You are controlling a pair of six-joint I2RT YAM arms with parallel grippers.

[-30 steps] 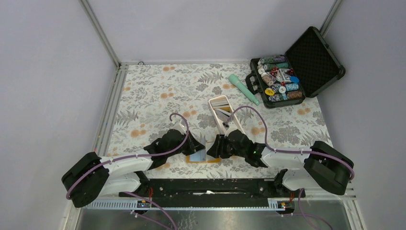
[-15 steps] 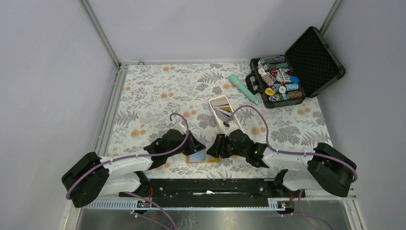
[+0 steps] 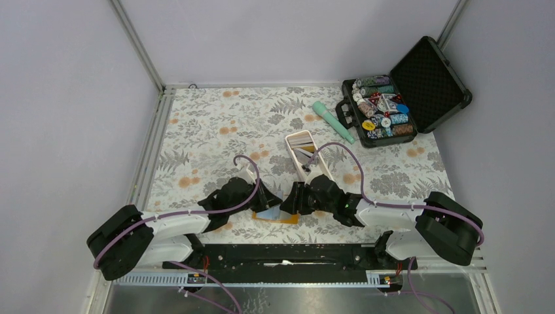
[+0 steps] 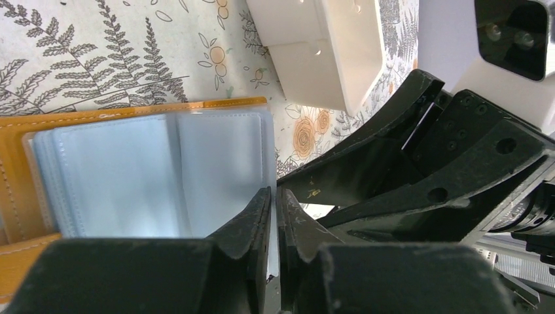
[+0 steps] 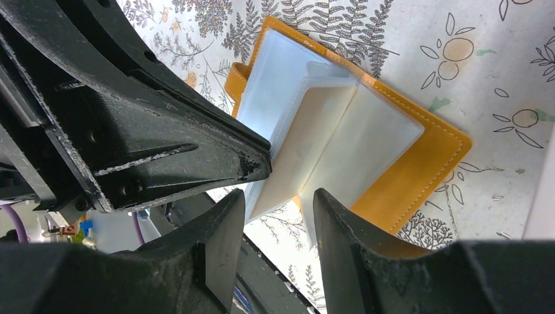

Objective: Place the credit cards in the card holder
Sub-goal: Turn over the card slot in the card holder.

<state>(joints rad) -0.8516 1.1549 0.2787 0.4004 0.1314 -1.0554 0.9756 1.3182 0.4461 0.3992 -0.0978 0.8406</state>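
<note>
Card holder (image 5: 419, 176) lies open flat, right under both sets of jaws. Left gripper (image 4: 273, 203) looks clamped on the edge of one of its clear pages. Right gripper (image 5: 278, 199) is spread and empty, straddling the pages. Pocket-opening stage, I'd say. Next it needs one of the credit cards (image 3: 305, 154) from the white tray (image 3: 292, 140) beyond the right jaws.

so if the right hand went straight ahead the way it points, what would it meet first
Most likely the clear pocket pages of the open card holder, right at the right hand fingertips; depth is hard to judge.
</note>
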